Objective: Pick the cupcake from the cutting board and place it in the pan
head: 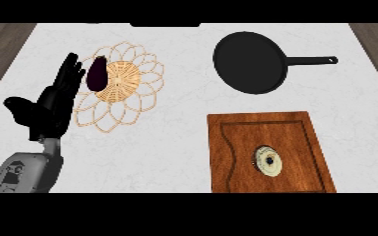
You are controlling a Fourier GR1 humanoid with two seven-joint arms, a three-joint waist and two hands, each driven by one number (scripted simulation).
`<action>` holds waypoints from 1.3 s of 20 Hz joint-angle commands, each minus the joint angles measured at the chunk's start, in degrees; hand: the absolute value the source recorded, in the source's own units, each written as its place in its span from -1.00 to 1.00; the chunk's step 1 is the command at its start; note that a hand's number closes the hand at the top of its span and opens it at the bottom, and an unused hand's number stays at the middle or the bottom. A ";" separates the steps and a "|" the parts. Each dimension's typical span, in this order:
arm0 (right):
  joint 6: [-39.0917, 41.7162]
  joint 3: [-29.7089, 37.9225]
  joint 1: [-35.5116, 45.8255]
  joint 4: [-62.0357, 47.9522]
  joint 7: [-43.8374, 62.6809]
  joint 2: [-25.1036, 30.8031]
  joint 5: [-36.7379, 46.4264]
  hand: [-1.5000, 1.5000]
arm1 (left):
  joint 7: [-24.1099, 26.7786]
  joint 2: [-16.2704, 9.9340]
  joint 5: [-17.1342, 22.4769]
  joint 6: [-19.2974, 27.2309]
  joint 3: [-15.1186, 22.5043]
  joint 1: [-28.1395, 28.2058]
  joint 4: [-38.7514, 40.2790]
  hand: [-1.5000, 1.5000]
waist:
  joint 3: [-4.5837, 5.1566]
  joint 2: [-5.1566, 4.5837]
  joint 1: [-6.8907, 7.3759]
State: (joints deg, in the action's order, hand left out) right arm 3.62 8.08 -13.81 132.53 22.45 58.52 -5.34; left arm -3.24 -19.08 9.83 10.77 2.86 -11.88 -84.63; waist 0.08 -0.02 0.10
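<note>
A cupcake [269, 161] with pale frosting and a dark centre sits on the brown wooden cutting board [251, 130] at the lower right. The black pan [249, 61] lies at the upper right, its handle [314, 60] pointing right, and nothing is in it. My left hand [53, 100] rests open at the left edge, fingers straight and pointing up, far from the board and the pan. My right hand shows nowhere in the head view.
A woven wicker placemat [122, 87] lies left of centre with a dark purple eggplant [97, 74] on it, right beside my left hand's fingertips. The white marble counter [184, 110] stretches between the mat and the board.
</note>
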 commanded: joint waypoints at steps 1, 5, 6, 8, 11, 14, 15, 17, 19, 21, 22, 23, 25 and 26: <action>1.85 -5.62 5.76 3.16 6.57 -2.75 0.06 -1.00 | 0.57 0.89 -0.58 -0.63 -1.00 -0.97 1.49 0.00 | -0.04 -0.07 0.25; 1.46 -14.46 12.68 3.67 11.91 -5.91 0.92 -1.00 | -0.72 1.18 -1.23 -0.89 -0.79 -2.45 1.04 0.00 | -0.03 -0.12 0.68; 3.65 -13.37 15.91 2.85 13.91 -5.37 -1.34 -1.00 | 0.02 0.32 -1.01 -2.41 -1.87 -3.23 3.00 0.00 | -0.02 -0.13 0.54; 2.77 -18.19 14.19 7.22 17.55 -8.04 5.06 -1.00 | -1.06 -0.52 -0.57 -2.97 -2.88 -1.27 0.56 0.00 | -0.03 0.01 0.31; 2.74 -22.73 15.38 4.05 21.91 -11.45 11.00 -1.00 | -0.18 4.00 -4.31 0.91 0.38 0.21 -0.04 0.00 | -0.04 -0.01 0.29; 5.20 -23.38 12.67 2.01 19.38 -15.13 14.58 -1.00 | 1.84 3.11 -2.45 -2.05 -3.04 -1.00 2.99 0.00 | -0.07 0.03 -0.17; 6.18 -23.71 19.18 0.64 25.19 -16.15 12.50 -1.00 | -2.33 2.97 -2.92 -0.87 -2.59 -1.37 -0.30 0.00 | -0.05 0.02 0.24; 6.51 -23.35 15.78 -4.56 18.48 -17.84 16.71 -1.00 | 0.99 2.49 -2.92 -2.71 -3.40 -0.55 0.56 0.00 | -0.08 0.01 0.11; 5.54 -25.83 15.44 -1.86 23.09 -20.37 21.24 -1.00 | 0.23 2.21 -2.77 -3.69 -4.01 -0.82 1.14 0.00 | -0.07 0.05 -0.09; 8.10 -25.11 14.94 -2.65 24.14 -19.95 20.61 -1.00 | 0.62 3.16 -3.14 -3.29 -4.75 -5.09 6.01 0.00 | -0.06 -0.01 -0.41; 10.21 -24.86 20.96 -5.52 27.53 -21.74 18.56 -1.00 | 2.10 2.53 -2.90 -4.47 -5.06 -1.24 2.93 0.00 | -0.05 -0.01 0.16; 8.97 -22.99 10.00 -4.47 18.42 -19.70 20.98 -1.00 | -1.40 4.42 -4.01 -2.39 -2.98 -1.52 0.79 0.00 | -0.11 0.09 -0.44; 11.34 -23.94 18.26 -10.37 20.62 -23.32 20.25 -1.00 | -2.47 6.51 -5.99 -0.58 -1.40 -3.12 0.46 0.00 | -0.09 0.01 0.03; 12.93 -23.81 15.58 -7.05 21.34 -23.72 20.52 -1.00 | 0.15 3.43 -4.04 -4.35 -4.82 -0.30 1.12 0.00 | -0.08 0.05 -0.08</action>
State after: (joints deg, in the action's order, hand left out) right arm 13.61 -15.47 2.77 126.38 44.20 37.37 13.76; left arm -3.63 -15.21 5.86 7.91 -0.75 -14.12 -82.45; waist 0.00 -0.01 0.02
